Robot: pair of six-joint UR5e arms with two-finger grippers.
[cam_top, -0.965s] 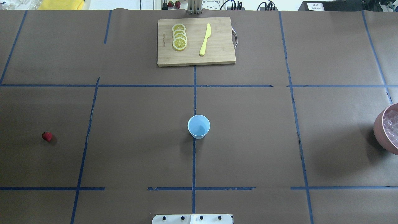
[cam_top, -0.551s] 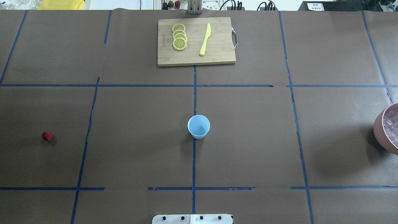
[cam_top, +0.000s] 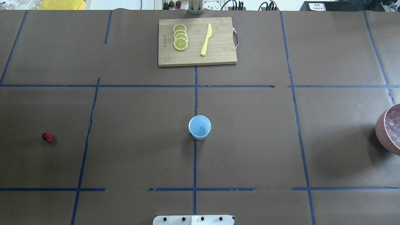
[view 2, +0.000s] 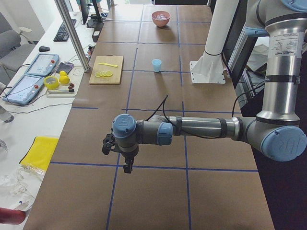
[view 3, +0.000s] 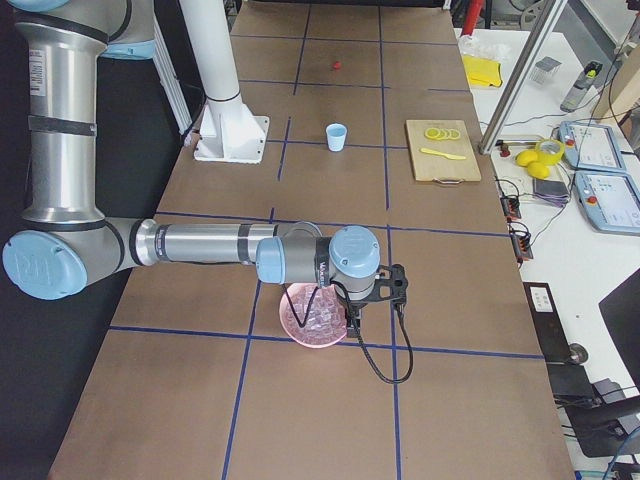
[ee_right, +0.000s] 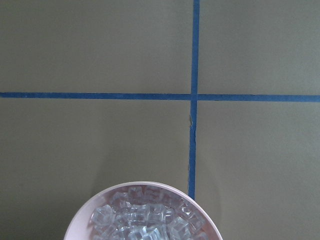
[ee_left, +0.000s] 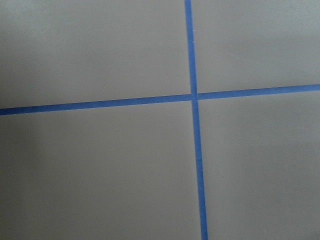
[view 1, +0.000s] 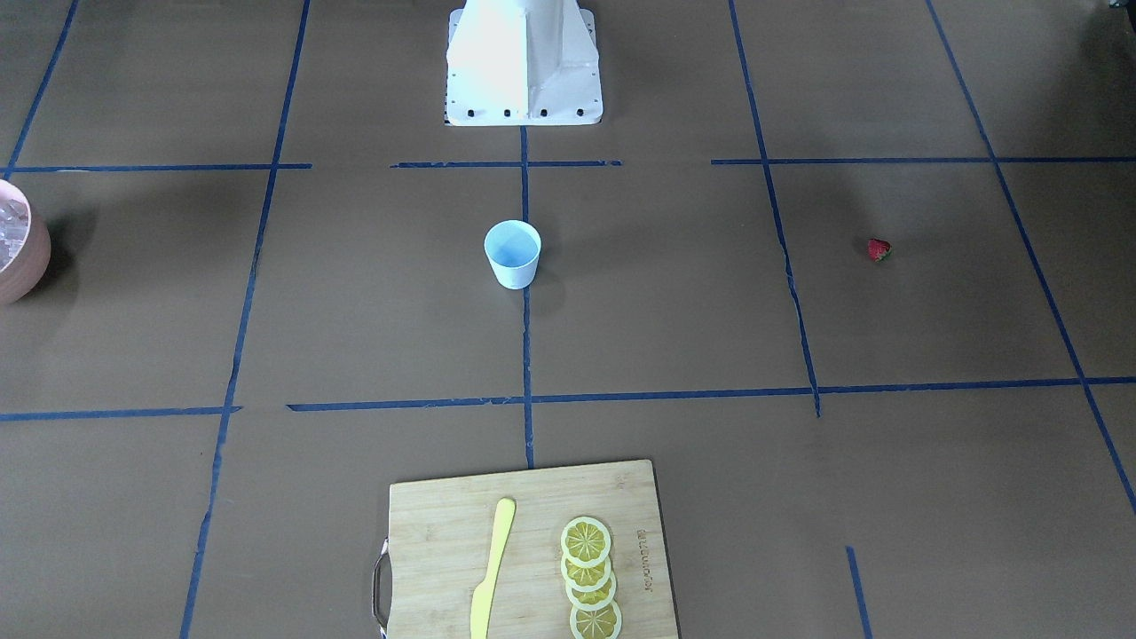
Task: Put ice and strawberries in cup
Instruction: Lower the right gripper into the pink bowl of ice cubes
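Observation:
The white cup (cam_top: 200, 126) with its pale blue inside stands upright at the table's centre, also seen in the front view (view 1: 513, 253). One small red strawberry (cam_top: 47, 137) lies far to the left. Ice cubes (ee_right: 145, 222) fill a pink bowl (cam_top: 382, 131) at the right edge. My left gripper (view 2: 125, 164) shows only in the exterior left view, hanging over bare table beyond the strawberry's end. My right gripper (view 3: 372, 295) shows only in the exterior right view, beside and above the bowl. I cannot tell whether either is open or shut.
A wooden cutting board (cam_top: 218, 53) at the far centre carries several lemon slices (cam_top: 180, 37) and a yellow knife (cam_top: 206, 39). The robot's white base (view 1: 524, 62) stands at the near edge. Blue tape lines grid the brown table cover.

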